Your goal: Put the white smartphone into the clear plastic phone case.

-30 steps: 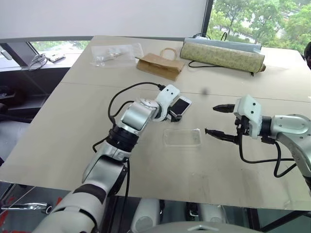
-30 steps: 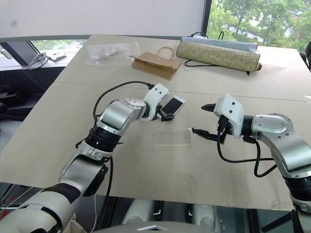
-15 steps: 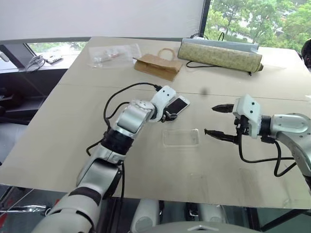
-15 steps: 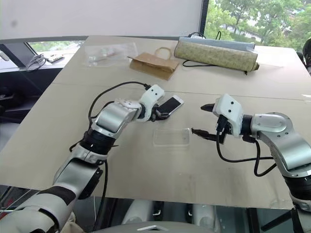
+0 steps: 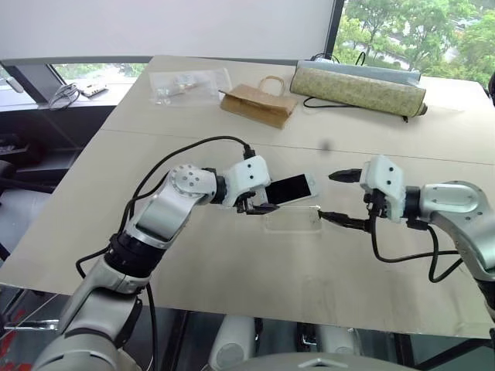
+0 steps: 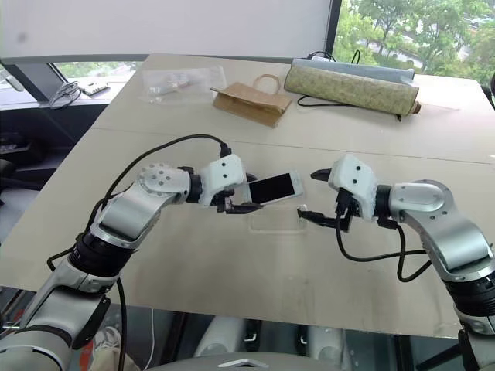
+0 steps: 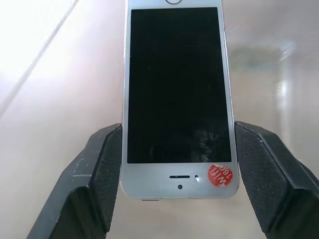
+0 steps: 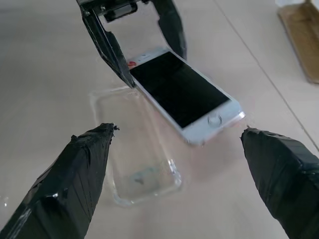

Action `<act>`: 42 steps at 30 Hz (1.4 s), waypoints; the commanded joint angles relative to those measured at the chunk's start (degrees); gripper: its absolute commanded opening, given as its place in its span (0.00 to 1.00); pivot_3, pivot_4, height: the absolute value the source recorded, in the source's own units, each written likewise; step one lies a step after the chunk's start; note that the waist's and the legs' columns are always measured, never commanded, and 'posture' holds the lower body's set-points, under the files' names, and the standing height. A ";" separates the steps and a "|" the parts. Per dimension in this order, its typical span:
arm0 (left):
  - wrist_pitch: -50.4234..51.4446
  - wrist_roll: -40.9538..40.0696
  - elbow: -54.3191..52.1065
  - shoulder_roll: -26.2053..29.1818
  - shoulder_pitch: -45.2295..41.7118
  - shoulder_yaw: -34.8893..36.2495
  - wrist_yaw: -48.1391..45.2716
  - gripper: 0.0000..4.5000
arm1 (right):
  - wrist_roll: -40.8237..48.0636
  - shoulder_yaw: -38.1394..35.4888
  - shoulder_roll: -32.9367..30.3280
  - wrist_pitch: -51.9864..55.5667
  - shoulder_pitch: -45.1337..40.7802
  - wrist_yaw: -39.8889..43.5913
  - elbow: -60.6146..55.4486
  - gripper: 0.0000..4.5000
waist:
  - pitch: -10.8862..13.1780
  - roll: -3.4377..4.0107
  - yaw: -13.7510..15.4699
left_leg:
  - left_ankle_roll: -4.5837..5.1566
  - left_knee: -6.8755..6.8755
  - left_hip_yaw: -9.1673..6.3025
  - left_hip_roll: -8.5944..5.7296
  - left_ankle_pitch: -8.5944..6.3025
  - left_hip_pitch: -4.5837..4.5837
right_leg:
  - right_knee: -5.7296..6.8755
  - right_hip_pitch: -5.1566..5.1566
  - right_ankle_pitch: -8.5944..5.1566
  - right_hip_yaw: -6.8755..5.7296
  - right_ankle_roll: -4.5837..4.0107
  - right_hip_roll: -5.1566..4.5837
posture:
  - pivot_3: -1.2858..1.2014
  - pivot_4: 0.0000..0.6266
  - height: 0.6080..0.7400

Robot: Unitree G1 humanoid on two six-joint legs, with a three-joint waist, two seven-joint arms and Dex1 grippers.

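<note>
My left gripper point(image 5: 259, 202) is shut on the white smartphone point(image 5: 290, 188), pinching its long edges near the earpiece end, where a red sticker sits. In the left wrist view both fingers point(image 7: 102, 174) press the phone point(image 7: 175, 99), screen up. The phone hangs just above the table, by the far long edge of the clear plastic phone case point(image 5: 298, 222), which lies flat and empty on the tabletop. My right gripper point(image 5: 331, 197) stands open to the right of the phone and case, touching neither. Its wrist view shows the case point(image 8: 134, 159) with the phone point(image 8: 184, 94) slanting beside it.
At the back of the table lie a brown paper bag point(image 5: 257, 103), a crinkled clear plastic bag point(image 5: 186, 85) and a long patterned roll point(image 5: 357, 86) with a black cable. The table's near edge point(image 5: 255, 309) runs below both arms.
My left gripper has closed on the phone, lifted it off the table, rolled it flatter and drawn it back towards the case. The right gripper has barely moved.
</note>
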 commanded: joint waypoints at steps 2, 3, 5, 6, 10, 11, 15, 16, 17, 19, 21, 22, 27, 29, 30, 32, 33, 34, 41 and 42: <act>-3.33 1.28 -3.20 -0.90 -0.48 -1.65 -1.84 0.62 | -2.87 2.28 0.57 -2.65 -2.03 0.36 -0.13 1.00 | 0.01 -0.01 -0.20 | 0.00 0.00 0.00 0.00 0.00 -0.01 | 0.01 0.00 0.00 0.00 0.01 0.05 | 0.52 0.24 1.00; -3.63 1.44 -3.54 -1.03 -0.58 -2.02 -2.30 0.62 | -3.88 3.06 0.52 -3.19 -2.34 0.43 0.08 1.00 | 0.01 -0.01 -0.36 | 0.01 0.00 -0.01 0.00 0.00 -0.01 | 0.01 -0.01 0.00 0.00 0.01 0.07 | 0.52 0.24 1.00; -4.24 2.17 -3.74 -1.27 -1.11 -2.84 -2.85 0.62 | -6.24 5.11 -0.07 -5.01 -2.96 1.40 0.51 1.00 | 0.01 -0.01 -0.46 | 0.01 0.00 -0.01 0.00 0.00 0.00 | 0.01 -0.01 0.00 0.00 0.01 0.08 | 0.52 0.24 1.00; -4.93 2.78 -3.61 -1.24 -1.36 -3.26 -3.12 0.62 | -7.00 5.86 -0.24 -5.54 -3.25 1.90 0.68 1.00 | 0.01 0.00 -0.52 | 0.01 0.00 0.00 0.00 0.00 0.00 | 0.01 -0.01 -0.01 0.00 0.02 0.09 | 0.52 0.24 1.00; -9.03 5.74 -2.84 -0.92 -1.97 -4.51 -4.09 0.62 | -10.90 9.01 -0.75 -6.74 -5.43 3.36 2.35 1.00 | 0.01 0.00 -0.50 | 0.01 0.00 0.00 0.00 0.00 0.01 | 0.01 -0.01 -0.01 0.01 0.03 0.13 | 0.52 0.24 1.00; -9.20 5.92 -2.84 -1.08 -2.02 -4.49 -4.27 0.62 | -11.86 9.67 -0.93 -7.10 -5.96 3.80 2.82 1.00 | 0.01 0.00 -0.48 | 0.01 0.00 0.01 0.00 0.00 0.01 | 0.01 -0.01 -0.01 0.01 0.03 0.15 | 0.52 0.24 1.00; -9.92 6.95 -2.35 -2.09 -2.62 -4.31 -4.25 0.62 | -13.65 11.62 -1.39 -6.80 -7.87 6.32 3.73 1.00 | 0.01 0.00 -0.47 | 0.01 0.02 0.01 0.00 0.00 0.00 | 0.01 -0.01 -0.01 0.01 0.03 0.16 | 0.52 0.24 1.00; -10.61 7.47 -2.24 -2.12 -2.65 -4.39 -4.20 0.62 | -13.83 11.98 -1.47 -6.58 -8.26 6.89 3.77 1.00 | 0.02 -0.01 -0.39 | 0.01 0.02 0.01 0.00 0.00 0.00 | 0.01 -0.01 -0.01 0.01 0.03 0.16 | 0.52 0.24 1.00; -10.81 7.70 -2.20 -2.21 -2.67 -4.42 -4.23 0.62 | -13.93 12.28 -1.55 -6.05 -8.67 7.42 3.78 1.00 | 0.02 -0.01 -0.41 | 0.01 0.02 -0.01 0.00 0.00 0.00 | 0.01 -0.01 -0.01 -0.01 0.03 0.16 | 0.52 0.24 1.00; -10.30 7.69 -2.38 -2.65 -2.78 -4.28 -4.30 0.62 | -14.54 12.89 -2.00 -5.36 -9.34 8.63 3.68 1.00 | 0.02 -0.01 -0.48 | 0.01 0.02 0.00 0.00 0.00 0.00 | 0.01 -0.01 -0.01 0.00 0.03 0.14 | 0.52 0.24 1.00; -9.54 7.47 -2.63 -3.02 -2.84 -4.02 -4.45 0.62 | -15.38 13.33 -2.40 -5.31 -9.77 9.31 3.70 1.00 | 0.02 0.00 -0.48 | 0.01 0.02 0.00 0.00 0.00 0.00 | 0.01 -0.01 -0.01 0.00 0.03 0.14 | 0.52 0.24 1.00; -9.50 7.46 -2.80 -3.09 -2.81 -3.98 -4.58 0.62 | -15.71 13.32 -2.37 -5.28 -9.95 9.33 3.93 1.00 | 0.02 -0.01 -0.48 | 0.01 0.02 0.00 0.00 0.00 0.00 | 0.01 -0.01 -0.01 0.00 0.03 0.14 | 0.52 0.24 1.00; -9.58 7.66 -3.18 -3.27 -2.73 -3.96 -4.74 0.62 | -15.31 12.55 -1.47 -3.10 -10.62 9.36 3.95 0.88 | 0.02 0.00 -0.48 | 0.01 0.02 -0.01 0.01 0.00 0.00 | 0.02 -0.01 -0.01 0.00 0.03 0.14 | 0.52 0.24 1.00; -9.58 7.71 -3.14 -3.40 -2.81 -3.93 -4.76 0.62 | -15.28 12.46 -1.48 -2.66 -10.61 9.50 3.71 0.72 | 0.02 -0.01 -0.47 | 0.01 0.02 0.00 0.01 0.00 0.00 | 0.02 -0.01 -0.01 0.00 0.03 0.14 | 0.52 0.24 1.00; -9.54 7.71 -3.20 -3.44 -2.82 -3.90 -4.78 0.62 | -15.33 12.43 -1.50 -2.48 -10.57 9.52 3.59 0.69 | 0.02 -0.01 -0.47 | 0.01 0.04 0.00 0.01 0.00 0.00 | 0.02 -0.01 -0.01 0.00 0.03 0.14 | 0.52 0.24 1.00; -9.65 7.68 -3.07 -3.49 -2.93 -3.77 -4.84 0.62 | -15.32 12.44 -1.50 -2.13 -10.64 9.58 3.44 0.68 | 0.02 -0.01 -0.48 | 0.01 0.04 -0.01 0.01 0.00 0.00 | 0.02 -0.01 -0.01 0.00 0.03 0.14 | 0.52 0.24 1.00; -9.68 7.61 -2.97 -3.48 -2.99 -3.70 -4.91 0.62 | -15.36 12.45 -1.41 -2.01 -10.77 9.52 3.47 0.68 | 0.02 0.00 -0.48 | 0.01 0.04 -0.01 0.01 0.00 0.00 | 0.02 -0.01 -0.01 0.00 0.03 0.14 | 0.52 0.24 1.00; -9.33 7.33 -2.97 -3.49 -3.01 -3.64 -5.16 0.62 | -15.39 12.42 -1.40 -1.99 -10.80 9.46 3.45 0.68 | 0.02 0.00 -0.48 | 0.01 0.04 -0.01 0.01 0.00 0.00 | 0.02 -0.01 -0.01 0.00 0.03 0.14 | 0.52 0.24 1.00; 1.90 -3.61 -6.17 -3.93 -3.40 3.98 -7.27 1.00 | -14.64 11.31 -1.28 -1.80 -11.03 9.70 3.76 0.68 | 0.02 -0.01 -0.52 | 0.01 0.05 -0.03 0.01 0.00 0.00 | 0.03 -0.01 -0.01 -0.01 0.04 0.14 | 0.52 0.24 1.00; 3.84 -6.08 -7.57 -2.39 -2.49 5.59 -8.80 1.00 | -14.43 11.09 -1.32 -1.79 -10.99 9.74 3.86 0.68 | 0.02 -0.01 -0.61 | 0.01 0.05 -0.03 0.02 0.00 0.00 | 0.03 -0.01 -0.01 -0.01 0.04 0.14 | 0.52 0.24 1.00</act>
